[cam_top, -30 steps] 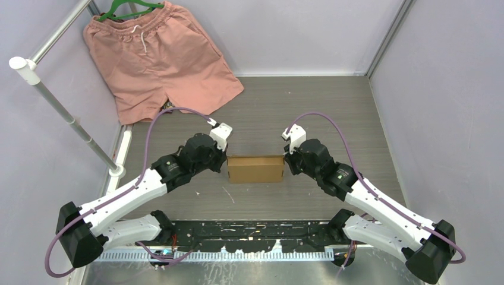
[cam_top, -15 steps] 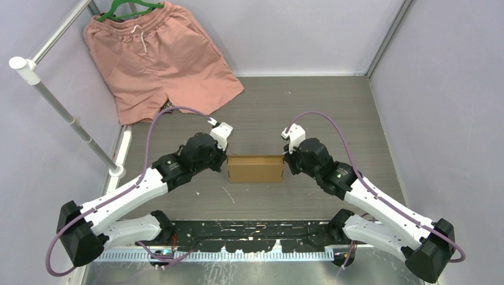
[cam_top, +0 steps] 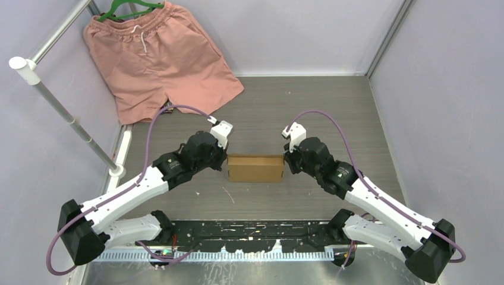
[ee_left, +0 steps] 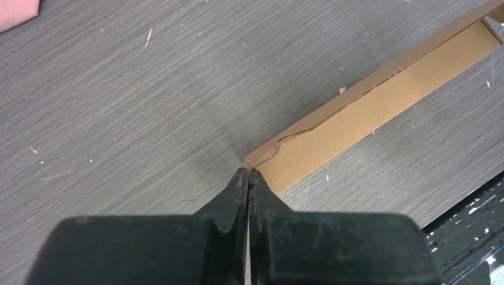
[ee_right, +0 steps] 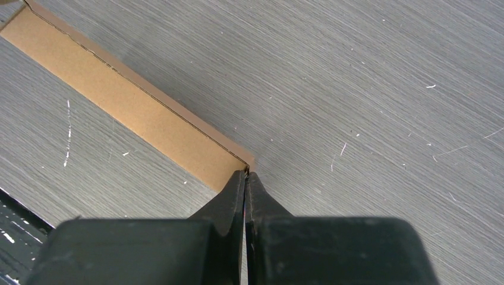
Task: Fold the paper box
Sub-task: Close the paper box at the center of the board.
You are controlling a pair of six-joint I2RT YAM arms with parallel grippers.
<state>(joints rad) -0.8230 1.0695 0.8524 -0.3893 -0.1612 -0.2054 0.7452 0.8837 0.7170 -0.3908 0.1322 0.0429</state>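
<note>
The paper box (cam_top: 255, 168) is a small, flat brown cardboard box held up above the middle of the table by both grippers. My left gripper (cam_top: 226, 161) is shut, its tips against the box's left end. In the left wrist view the closed tips (ee_left: 247, 172) touch a slightly crumpled corner of the box (ee_left: 368, 113), with its thin edge between the jaws. My right gripper (cam_top: 286, 161) is shut at the box's right end. In the right wrist view its closed tips (ee_right: 246, 173) touch the corner of the box (ee_right: 119, 101).
Salmon-pink shorts (cam_top: 157, 56) on a green hanger lie at the back left. A white metal rail (cam_top: 65, 113) runs along the left side. Purple walls enclose the table, and a black strip (cam_top: 255, 234) runs along the near edge.
The left gripper has closed slightly further. The box and the right arm stay where they were, and both grippers remain shut.
</note>
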